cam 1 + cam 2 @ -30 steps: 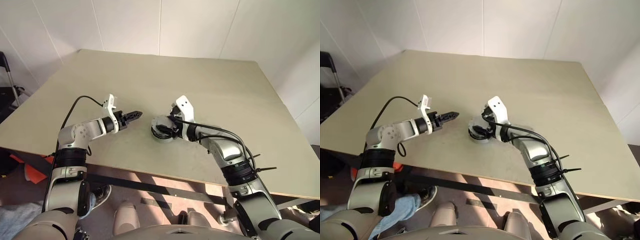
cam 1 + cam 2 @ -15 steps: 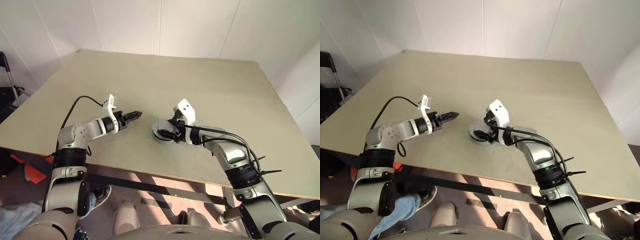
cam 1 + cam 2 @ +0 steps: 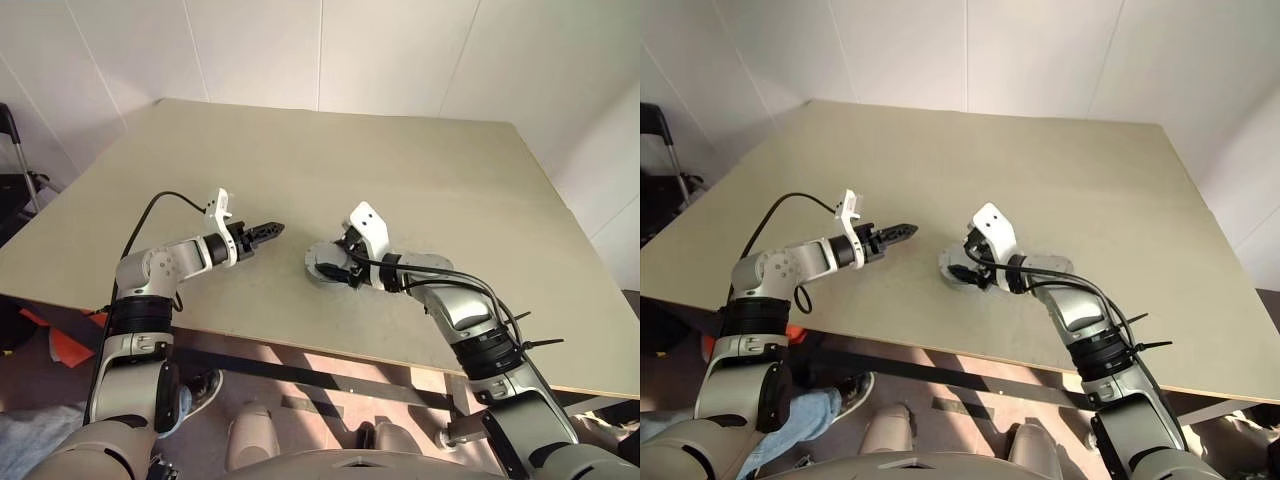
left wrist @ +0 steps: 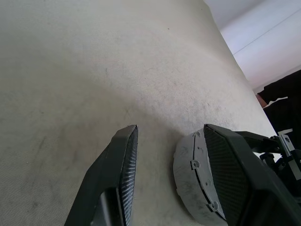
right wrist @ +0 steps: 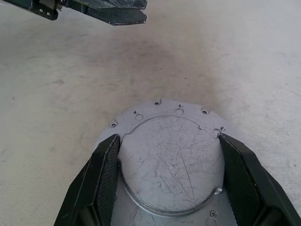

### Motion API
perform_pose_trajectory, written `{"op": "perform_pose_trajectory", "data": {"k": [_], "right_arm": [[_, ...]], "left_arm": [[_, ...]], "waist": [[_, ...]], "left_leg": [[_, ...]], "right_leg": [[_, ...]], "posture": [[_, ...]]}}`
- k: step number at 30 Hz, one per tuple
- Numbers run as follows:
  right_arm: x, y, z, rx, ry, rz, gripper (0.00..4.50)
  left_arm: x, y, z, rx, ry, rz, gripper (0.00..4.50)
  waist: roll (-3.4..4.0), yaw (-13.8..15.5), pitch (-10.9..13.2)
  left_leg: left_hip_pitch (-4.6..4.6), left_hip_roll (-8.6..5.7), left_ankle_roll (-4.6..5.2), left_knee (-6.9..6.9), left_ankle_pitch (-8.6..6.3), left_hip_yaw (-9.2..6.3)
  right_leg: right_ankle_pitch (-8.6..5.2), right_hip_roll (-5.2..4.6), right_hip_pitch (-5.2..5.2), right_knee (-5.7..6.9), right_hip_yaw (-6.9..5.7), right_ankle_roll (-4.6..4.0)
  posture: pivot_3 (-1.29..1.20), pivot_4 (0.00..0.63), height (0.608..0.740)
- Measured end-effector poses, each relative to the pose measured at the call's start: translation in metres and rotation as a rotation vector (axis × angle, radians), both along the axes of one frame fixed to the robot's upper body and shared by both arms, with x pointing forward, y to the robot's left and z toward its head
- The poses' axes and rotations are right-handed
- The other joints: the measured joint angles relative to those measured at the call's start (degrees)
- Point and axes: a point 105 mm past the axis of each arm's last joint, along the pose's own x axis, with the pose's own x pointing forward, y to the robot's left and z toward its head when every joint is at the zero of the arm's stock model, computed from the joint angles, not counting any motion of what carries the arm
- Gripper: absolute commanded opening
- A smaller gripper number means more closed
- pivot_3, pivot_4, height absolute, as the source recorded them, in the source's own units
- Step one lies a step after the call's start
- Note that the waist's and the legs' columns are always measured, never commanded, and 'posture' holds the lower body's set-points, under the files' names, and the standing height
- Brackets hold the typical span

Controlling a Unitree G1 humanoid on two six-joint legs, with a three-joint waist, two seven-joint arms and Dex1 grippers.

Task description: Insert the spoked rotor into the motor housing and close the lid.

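The right gripper [image 5: 167,181] clasped the motor housing [image 5: 170,160] at frame centre; its flat silver face looked closed. The left gripper [image 3: 268,232] stood open, empty.

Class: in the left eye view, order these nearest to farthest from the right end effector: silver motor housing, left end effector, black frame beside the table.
1. Round silver metal motor housing, at its fingers.
2. Left end effector, to its left.
3. Black metal frame, far left.
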Motion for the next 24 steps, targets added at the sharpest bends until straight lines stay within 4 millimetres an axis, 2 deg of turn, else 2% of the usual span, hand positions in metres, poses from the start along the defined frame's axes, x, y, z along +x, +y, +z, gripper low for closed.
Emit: {"op": "perform_pose_trajectory", "data": {"k": [8, 12, 16, 20, 24], "right_arm": [[0.001, -0.001, -0.002, -0.02, -0.007, -0.005, 3.17], [0.002, -0.001, -0.004, -0.028, -0.007, -0.012, 3.17], [0.002, -0.001, -0.004, -0.031, -0.009, -0.012, 3.17], [0.002, -0.001, -0.004, -0.031, -0.011, -0.009, 3.17], [0.002, -0.001, -0.004, -0.032, -0.011, -0.011, 3.17]], "left_arm": [[-0.001, -0.004, -0.001, -0.008, 0.011, -0.009, 2.37], [-0.005, -0.023, -0.006, -0.053, 0.049, -0.043, 2.37], [-0.01, -0.05, -0.012, -0.116, 0.099, -0.084, 1.45], [-0.015, -0.066, -0.016, -0.15, 0.143, -0.118, 0.08], [-0.015, -0.07, -0.019, -0.149, 0.164, -0.125, 0.03]], "waist": [[0.0, 0.0, 0.0], [0.0, 0.03, 0.0], [-0.01, 0.0, 0.0], [-0.01, -0.02, 0.0], [-0.01, -0.02, 0.0]], "left_leg": [[0.1, 0.0, 0.16, 0.0, -0.09, 0.0], [0.37, -0.02, 0.2, 0.0, -0.12, 0.01], [0.46, -0.03, 0.22, 0.0, -0.13, 0.01], [0.49, -0.03, 0.22, -0.1, -0.13, 0.01], [0.5, -0.03, 0.21, -0.13, -0.13, 0.02]], "right_leg": [[0.0, 0.0, 0.11, 0.0, 0.0, 0.0], [-0.01, -0.02, 0.38, -0.03, 0.01, 0.01], [-0.02, -0.02, 0.48, -0.08, 0.02, 0.02], [-0.02, -0.01, 0.47, -0.1, 0.01, 0.01], [-0.02, -0.01, 0.47, -0.12, 0.01, 0.02]], "posture": [[0.0, 0.0, 0.74], [0.0, 0.0, 0.74], [0.0, 0.0, 0.74], [0.0, 0.0, 0.74], [0.0, 0.0, 0.74]]}}
